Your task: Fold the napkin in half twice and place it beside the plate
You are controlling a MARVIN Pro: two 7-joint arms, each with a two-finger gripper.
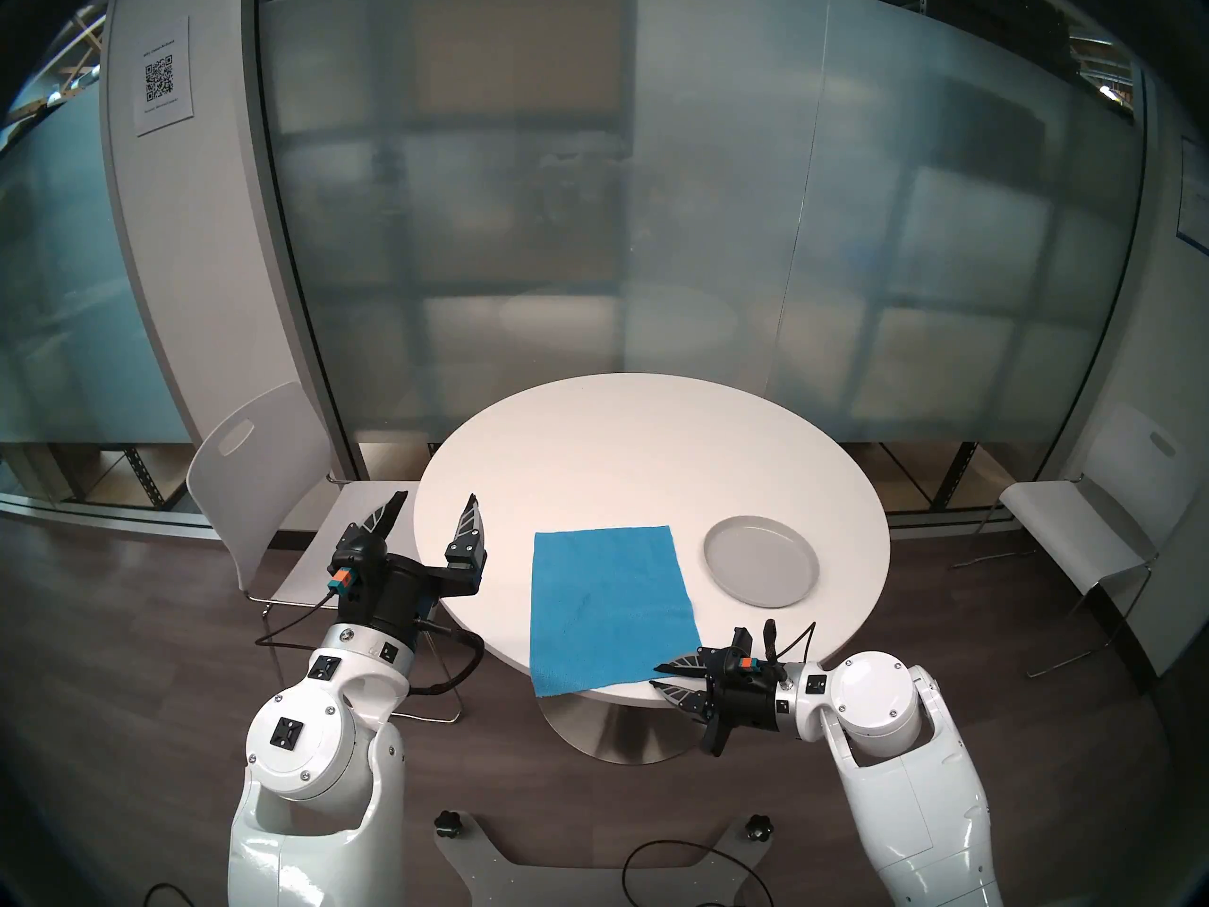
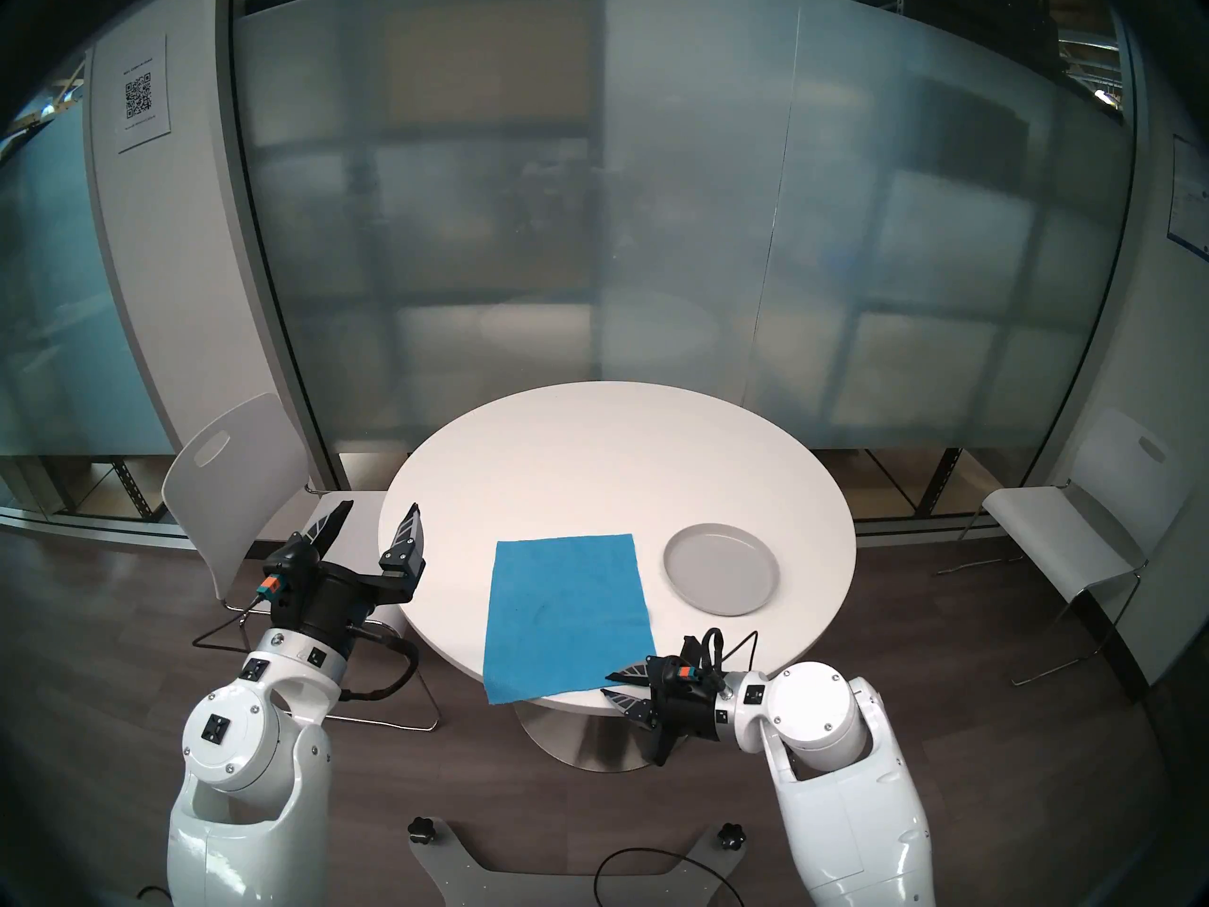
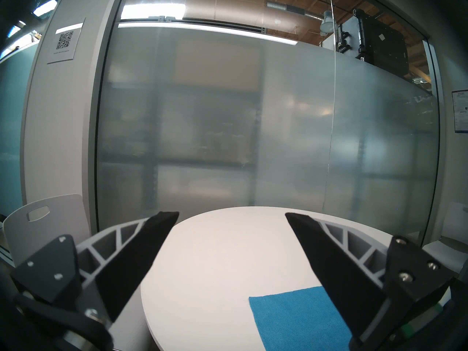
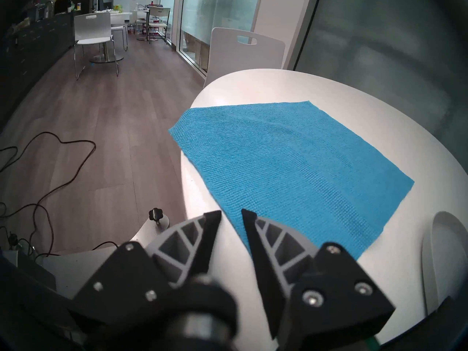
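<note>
Head stereo left first. Found the blue napkin [image 1: 605, 604] where?

Saw it spread flat and unfolded on the round white table [image 1: 641, 441], on the near half. Noted its near left corner drooping just past the table's edge.

And caught the light-grey plate [image 1: 761, 561] anywhere close?

Spotted it to the right of the napkin, near but not touching, with a strip of bare tabletop between. Looked plain, with nothing on it.

Made out the right gripper [image 1: 654, 676]?

Found it low at the table's near edge, pointing leftward at the napkin's near right end. Placed one finger over the cloth's hem and the other just inside the table's rim. Checked the right wrist view too: showed the two fingertips [image 4: 250, 217] drawn close with a narrow gap left between them, one tip against the napkin's edge. Saw no cloth pinched or lifted.

So partly closed, gripping nothing?

Looked that way.

And noticed the left gripper [image 1: 436, 495]?

Saw it held above the table's left edge, well apart from the napkin, pointing forward and roughly level. Showed its jaws spread wide with nothing between them.

Spotted anything further out?

Saw a white chair [image 1: 262, 467] beside the table on the left, another on the right, and frosted glass behind.
</note>
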